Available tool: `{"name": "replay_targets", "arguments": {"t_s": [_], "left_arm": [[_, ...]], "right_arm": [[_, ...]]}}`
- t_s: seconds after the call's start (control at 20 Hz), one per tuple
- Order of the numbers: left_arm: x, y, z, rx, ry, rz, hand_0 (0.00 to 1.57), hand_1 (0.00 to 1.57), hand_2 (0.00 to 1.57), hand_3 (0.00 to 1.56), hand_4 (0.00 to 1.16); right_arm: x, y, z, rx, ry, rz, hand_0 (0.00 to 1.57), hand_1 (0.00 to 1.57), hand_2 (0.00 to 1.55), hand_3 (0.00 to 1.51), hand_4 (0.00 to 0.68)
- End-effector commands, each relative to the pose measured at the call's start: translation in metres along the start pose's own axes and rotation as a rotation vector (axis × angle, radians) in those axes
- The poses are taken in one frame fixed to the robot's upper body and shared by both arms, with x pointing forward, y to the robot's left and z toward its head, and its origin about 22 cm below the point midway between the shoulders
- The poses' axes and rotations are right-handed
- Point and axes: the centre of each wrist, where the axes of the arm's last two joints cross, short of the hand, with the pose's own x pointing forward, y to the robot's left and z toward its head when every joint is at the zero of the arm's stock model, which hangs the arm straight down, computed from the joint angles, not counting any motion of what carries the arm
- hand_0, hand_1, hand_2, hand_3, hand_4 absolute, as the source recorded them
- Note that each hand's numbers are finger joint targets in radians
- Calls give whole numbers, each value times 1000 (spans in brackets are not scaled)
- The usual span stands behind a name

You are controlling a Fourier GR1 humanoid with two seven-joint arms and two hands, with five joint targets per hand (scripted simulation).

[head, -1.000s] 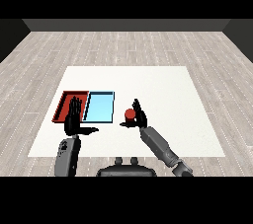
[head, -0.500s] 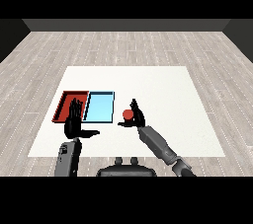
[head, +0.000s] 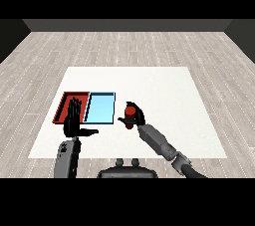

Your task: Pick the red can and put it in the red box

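now | red can [head: 130,114] small, upright | r hand [head: 138,118] fingers curled round it

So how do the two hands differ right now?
The right hand is curled round the red can, just right of the light blue tray; the left hand holds nothing. Left fingers are straight and point up, in front of the red tray. Both hands are black on grey forearms.
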Motion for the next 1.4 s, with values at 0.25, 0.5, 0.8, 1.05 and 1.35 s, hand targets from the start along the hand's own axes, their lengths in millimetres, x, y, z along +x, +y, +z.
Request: {"name": "replay_targets", "arguments": {"t_s": [0.25, 0.5, 0.8, 1.05, 1.35], "left_arm": [[-11, -4, 0, -5, 20, -6, 0, 0, 0, 0, 0], [-12, 3, -10, 10, -7, 2, 0, 0, 0, 0, 0], [-5, -19, 13, 3, -11, -1, 0, 0, 0, 0, 0], [13, -7, 7, -5, -3, 1, 0, 0, 0, 0, 0], [3, -9, 4, -10, 7, 10, 0, 0, 0, 0, 0]], "right_arm": [[17, 16, -12, -40, 36, 135, 1538, 1538, 1472, 1420, 575], [2, 9, -7, -37, 76, 173, 1528, 1528, 1469, 1416, 548], [-1, 15, 6, -36, 53, 191, 1548, 1548, 1475, 1411, 558], [37, 32, 1, -46, -66, 166, 1539, 1539, 1469, 1388, 581], [45, 25, 6, -51, -169, 153, 1543, 1543, 1459, 1381, 582]]}}
